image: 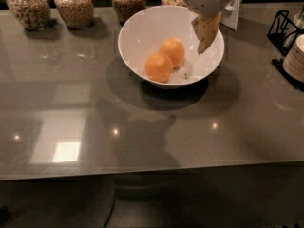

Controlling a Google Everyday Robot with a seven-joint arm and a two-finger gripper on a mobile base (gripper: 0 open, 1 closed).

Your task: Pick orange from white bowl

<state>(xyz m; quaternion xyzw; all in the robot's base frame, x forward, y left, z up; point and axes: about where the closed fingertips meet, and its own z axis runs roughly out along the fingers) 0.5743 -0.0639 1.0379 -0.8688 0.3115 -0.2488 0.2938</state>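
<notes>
The large white bowl (142, 37) stands on the grey table toward the back middle. Two oranges lie in it: one (158, 66) at the front left, the other (172, 51) just behind it to the right, touching. My gripper (205, 34) hangs from the white arm at the top right, over the bowl's right side. It is above and to the right of the oranges and not touching them.
Several glass jars of grain (73, 6) line the back edge of the table (71, 127). A black wire rack (282, 30) and a stack of plates (295, 56) stand at the right edge.
</notes>
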